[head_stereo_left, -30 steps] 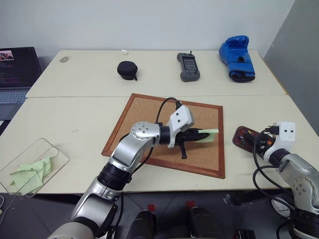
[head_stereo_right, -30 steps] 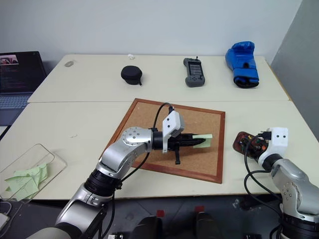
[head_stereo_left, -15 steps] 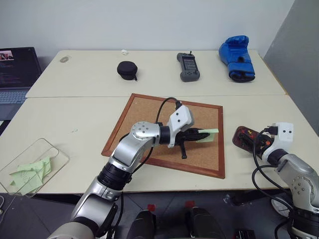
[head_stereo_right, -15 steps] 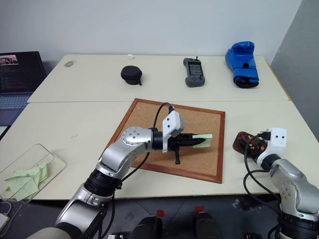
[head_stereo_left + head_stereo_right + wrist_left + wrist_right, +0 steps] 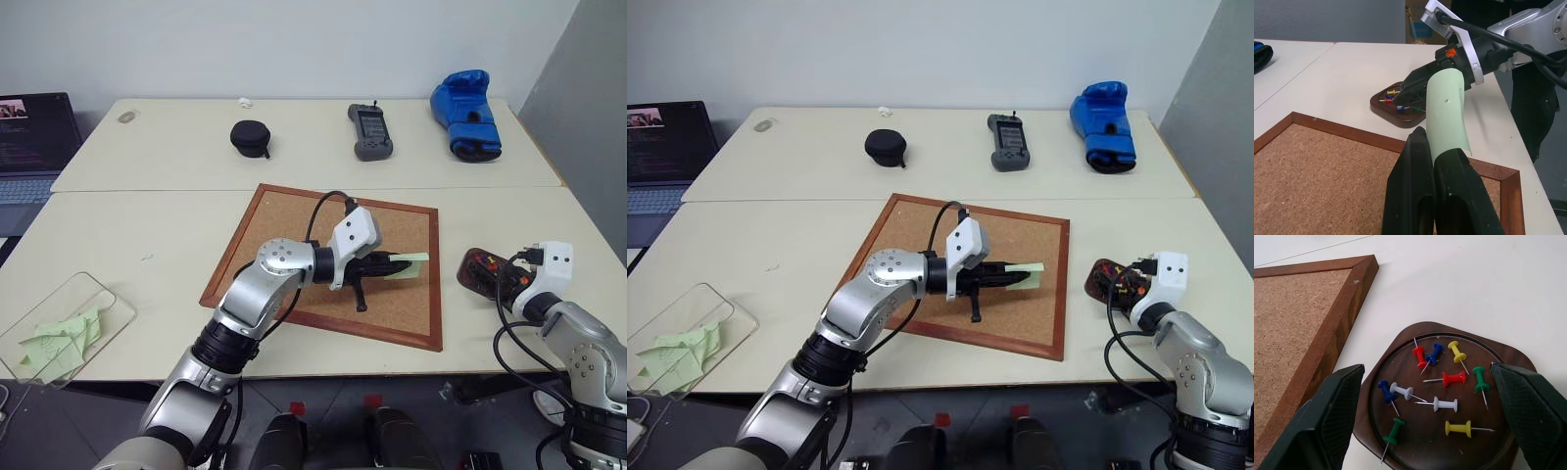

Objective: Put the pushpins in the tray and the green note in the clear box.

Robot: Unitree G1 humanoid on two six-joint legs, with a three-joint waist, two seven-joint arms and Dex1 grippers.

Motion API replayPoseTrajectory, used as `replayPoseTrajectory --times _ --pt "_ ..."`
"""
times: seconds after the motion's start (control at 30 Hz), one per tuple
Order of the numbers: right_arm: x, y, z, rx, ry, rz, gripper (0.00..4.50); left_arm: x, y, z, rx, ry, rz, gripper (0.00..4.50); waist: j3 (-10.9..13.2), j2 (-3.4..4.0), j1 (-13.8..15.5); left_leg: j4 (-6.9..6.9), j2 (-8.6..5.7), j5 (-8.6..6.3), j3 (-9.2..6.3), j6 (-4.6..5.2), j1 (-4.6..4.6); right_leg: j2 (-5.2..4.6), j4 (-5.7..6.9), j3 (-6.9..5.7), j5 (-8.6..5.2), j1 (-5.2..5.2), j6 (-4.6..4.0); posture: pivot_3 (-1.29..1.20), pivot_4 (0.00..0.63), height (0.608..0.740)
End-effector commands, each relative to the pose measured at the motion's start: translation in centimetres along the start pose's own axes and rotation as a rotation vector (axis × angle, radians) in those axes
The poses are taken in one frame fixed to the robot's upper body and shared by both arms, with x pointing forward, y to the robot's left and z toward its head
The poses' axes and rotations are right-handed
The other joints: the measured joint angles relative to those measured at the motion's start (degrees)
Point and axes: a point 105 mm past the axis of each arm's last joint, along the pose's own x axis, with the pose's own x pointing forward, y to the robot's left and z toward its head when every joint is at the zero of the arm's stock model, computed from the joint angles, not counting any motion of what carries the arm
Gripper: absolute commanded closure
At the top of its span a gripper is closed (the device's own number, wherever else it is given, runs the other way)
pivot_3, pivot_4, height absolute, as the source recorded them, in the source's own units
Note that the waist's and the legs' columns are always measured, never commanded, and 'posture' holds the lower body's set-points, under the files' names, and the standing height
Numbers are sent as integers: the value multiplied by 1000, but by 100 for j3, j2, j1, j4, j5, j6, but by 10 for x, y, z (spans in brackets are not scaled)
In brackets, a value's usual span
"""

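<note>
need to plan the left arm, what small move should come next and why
Probably carry the green note leftward toward the clear box. The left gripper is shut on it above the corkboard, and the open right gripper hangs over the tray where pushpins already lie.

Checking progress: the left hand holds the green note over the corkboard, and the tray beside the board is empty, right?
Not quite. The tray is not empty: the right wrist view shows several pushpins lying in it. The rest stands: the left hand holds the green note over the corkboard.
</note>
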Motion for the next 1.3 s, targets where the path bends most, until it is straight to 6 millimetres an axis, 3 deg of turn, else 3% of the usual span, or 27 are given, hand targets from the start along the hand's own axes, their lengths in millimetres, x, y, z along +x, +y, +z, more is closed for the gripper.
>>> replayPoseTrajectory --times 0.03,0.33,0.5,0.77,1.03,1.17,1.3 --pt "-5 2 20 -63 -66 9 138 -2 2 16 53 -41 12 4500 0 0 0 0 0 0 0 0 0 0 0 0 0 0 0 0 150 740" --pt "-22 26 51 -184 -123 159 138 -11 12 19 42 -46 45 4500 -1 1 -2 0 -1 0 1 0 0 1 0 0 0 0 0 0 150 740" --pt "-41 75 74 -262 -212 443 62 -25 28 23 15 -55 109 4500 0 1 -4 0 -2 0 0 1 0 3 -1 -2 0 1 0 0 150 740" --pt "-63 139 73 -424 -266 773 62 -66 47 32 -90 -87 284 4500 1 -1 -6 0 3 -1 -9 1 -1 4 -2 -8 0 0 1 0 150 740" --pt "-72 196 74 -430 -288 1086 62 -147 61 42 -135 -76 696 4500 3 -5 -47 2 12 0 -43 0 3 1 1 -15 0 3 1 0 150 740" --pt "-74 211 78 -434 -306 1181 62 -207 66 34 -151 -35 1035 4500 5 -9 -9 2 14 0 -50 0 2 -5 -2 -13 0 3 1 0 150 740" --pt "-70 215 82 -422 -312 1230 62 -268 58 17 -162 35 1395 4500 6 -10 5 1 11 -1 -55 0 3 -9 -4 -16 0 3 0 0 150 740"
